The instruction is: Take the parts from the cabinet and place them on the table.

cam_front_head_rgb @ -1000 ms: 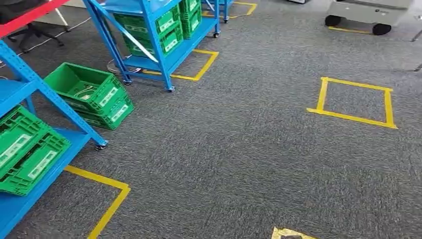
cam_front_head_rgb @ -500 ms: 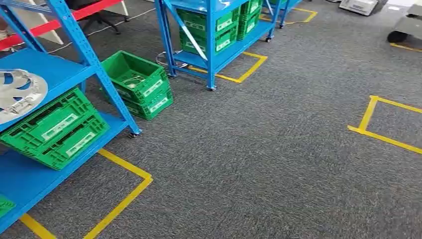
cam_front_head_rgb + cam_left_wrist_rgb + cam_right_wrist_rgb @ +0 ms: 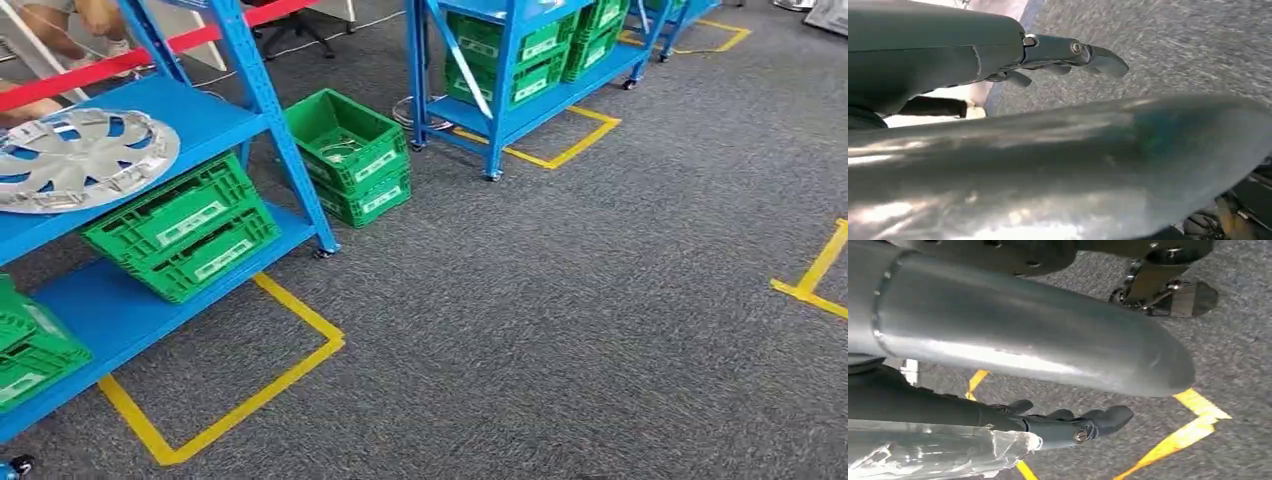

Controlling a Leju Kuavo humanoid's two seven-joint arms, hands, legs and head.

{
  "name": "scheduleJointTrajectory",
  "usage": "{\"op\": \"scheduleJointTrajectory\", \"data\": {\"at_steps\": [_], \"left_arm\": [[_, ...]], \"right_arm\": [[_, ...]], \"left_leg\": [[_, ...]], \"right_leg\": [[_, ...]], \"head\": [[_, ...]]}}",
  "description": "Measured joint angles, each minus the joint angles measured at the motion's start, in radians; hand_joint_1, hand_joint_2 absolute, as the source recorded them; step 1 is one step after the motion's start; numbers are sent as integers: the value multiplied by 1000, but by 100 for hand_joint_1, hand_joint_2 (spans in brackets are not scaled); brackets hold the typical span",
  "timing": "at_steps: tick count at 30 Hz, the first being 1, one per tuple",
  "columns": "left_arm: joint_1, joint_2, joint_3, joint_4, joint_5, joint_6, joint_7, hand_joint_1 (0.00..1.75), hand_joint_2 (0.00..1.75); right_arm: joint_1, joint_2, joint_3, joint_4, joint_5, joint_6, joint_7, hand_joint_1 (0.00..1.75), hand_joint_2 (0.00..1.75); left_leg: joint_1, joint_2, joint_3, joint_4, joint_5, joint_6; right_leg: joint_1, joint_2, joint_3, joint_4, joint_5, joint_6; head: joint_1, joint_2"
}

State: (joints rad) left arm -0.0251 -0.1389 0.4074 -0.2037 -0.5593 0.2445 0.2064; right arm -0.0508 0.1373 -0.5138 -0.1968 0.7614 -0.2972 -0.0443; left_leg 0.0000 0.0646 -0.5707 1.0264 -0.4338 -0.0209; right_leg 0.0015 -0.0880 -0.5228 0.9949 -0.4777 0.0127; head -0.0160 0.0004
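A silver hubcap-like part (image 3: 85, 158) lies flat on the middle shelf of the blue cabinet (image 3: 215, 112) at the left of the head view. Two stacked green crates (image 3: 185, 238) sit tilted on the shelf beneath it, and another green crate (image 3: 30, 350) shows at the lower left edge. My left hand (image 3: 1068, 52) hangs over grey carpet with its fingers stretched out and nothing in them. My right hand (image 3: 1073, 422) hangs the same way above the carpet and yellow tape, holding nothing.
Green crates (image 3: 350, 150) stand stacked on the floor beside the cabinet's post. A second blue rack on wheels (image 3: 500, 115) with green crates stands further back. Yellow tape (image 3: 250, 395) marks the carpet around the cabinet. A person's limbs (image 3: 95, 12) show behind the shelf.
The camera has turned left: the whole scene slid right, and the near cabinet with the silver part came into view. Nothing on the shelves moved itself.
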Motion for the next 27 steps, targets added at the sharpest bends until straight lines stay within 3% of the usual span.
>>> {"op": "scheduleJointTrajectory", "data": {"at_steps": [1,2,5,6,7,8,10,11,12,13,14,15,16,17,18,20,21,22,23,24,26,27], "left_arm": [[-5,0,0,0,3,-2,-3,0,0],[-9,0,0,0,4,-3,-6,0,0],[-2,2,2,0,6,-4,-6,0,0],[-1,1,2,0,7,-4,-7,0,0],[-2,2,2,0,9,-5,-7,0,0],[-4,0,2,0,9,-5,-6,0,0],[-6,-2,2,0,9,-8,-7,0,0],[-4,-2,2,0,9,-7,-7,0,0],[-2,0,2,0,9,-6,-7,0,0],[-1,0,2,0,9,-6,-7,0,0],[-1,-1,2,0,9,-5,-7,0,0],[-2,-2,2,0,9,-5,-8,0,0],[-3,-1,2,0,9,-5,-10,0,0],[-5,0,2,0,9,-5,-10,0,0],[-4,0,2,0,9,-5,-10,0,0],[2,0,2,0,9,-4,-10,0,0],[2,3,3,0,9,-4,-10,0,0],[2,1,3,0,10,-4,-10,0,0],[1,0,3,0,11,-4,-10,0,0],[-3,0,3,0,13,-4,-10,0,0],[-4,0,3,0,18,-4,-18,0,0],[-2,-1,5,0,21,-5,-21,0,0]], "right_arm": [[2,0,0,0,1,0,0,0,0],[2,0,0,0,2,0,0,0,0],[-5,0,0,0,3,0,1,0,0],[-6,0,0,-1,3,0,1,0,0],[-6,0,0,-1,3,0,1,0,0],[-4,0,0,-1,3,0,0,0,0],[2,0,0,0,3,0,1,0,0],[4,0,0,0,3,0,1,0,0],[5,0,0,0,3,0,1,0,0],[4,0,0,0,3,0,1,0,0],[2,0,0,0,3,0,1,0,0],[1,0,0,0,3,0,1,0,0],[0,0,0,0,3,0,1,0,0],[1,1,0,1,3,0,1,0,0],[-1,2,0,1,3,0,1,0,0],[0,1,0,1,4,-1,2,0,0],[1,2,0,1,4,-1,1,0,0],[0,2,0,1,5,0,2,0,0],[0,2,0,1,5,0,0,0,0],[2,2,0,1,5,0,0,0,0],[8,1,0,1,5,-1,0,0,0],[8,0,-1,1,5,-1,0,0,0]], "left_leg": [[-7,28,19,-46,-7,-4],[-5,12,14,-42,-7,5],[-5,-23,12,-47,-4,19],[2,-35,12,-48,0,25],[3,-43,12,-48,1,31],[4,-56,9,-48,2,34],[4,-85,5,-48,4,37],[4,-98,5,-48,5,38],[5,-112,6,-48,5,37],[5,-127,6,-48,6,36],[8,-142,7,-47,7,33],[11,-157,8,-46,8,29],[12,-169,5,-46,9,22],[7,-181,-1,-39,10,15],[8,-188,-6,-44,15,8],[15,-207,-11,-49,25,-7],[16,-220,-15,-48,23,-11],[9,-167,-23,-29,4,-13],[7,-121,-50,29,-35,-16],[7,-95,-89,113,-79,-19],[7,-78,-155,259,-135,-20],[8,-76,-161,276,-131,-21]], "right_leg": [[10,-12,-2,8,-6,8],[10,-21,-9,6,-7,12],[9,-55,9,3,-11,25],[4,-4,1,15,-23,37],[2,49,-18,61,-55,40],[-1,72,-54,139,-97,42],[-1,83,-139,314,-169,45],[-1,84,-162,357,-177,45],[-2,84,-162,348,-159,45],[-4,85,-138,292,-116,44],[-7,90,-95,200,-65,44],[-11,111,-44,93,-16,45],[-21,176,-11,21,-8,50],[-22,200,-9,7,-15,46],[-21,180,-1,13,-12,38],[-13,164,-5,18,-9,24],[-19,146,-4,10,-4,15],[-18,133,-3,9,-2,7],[-16,119,-4,8,-2,-1],[-12,101,-5,8,-3,-3],[-7,65,-6,8,-5,-6],[-6,50,-6,8,-5,-7]], "head": [[-2,0],[0,0],[2,0],[5,0],[11,0],[13,0],[14,0],[14,0],[14,0],[14,0],[14,0],[14,0],[16,0],[17,0],[14,0],[13,0],[13,0],[10,0],[-1,0],[-4,0],[-3,0],[-3,0]]}}
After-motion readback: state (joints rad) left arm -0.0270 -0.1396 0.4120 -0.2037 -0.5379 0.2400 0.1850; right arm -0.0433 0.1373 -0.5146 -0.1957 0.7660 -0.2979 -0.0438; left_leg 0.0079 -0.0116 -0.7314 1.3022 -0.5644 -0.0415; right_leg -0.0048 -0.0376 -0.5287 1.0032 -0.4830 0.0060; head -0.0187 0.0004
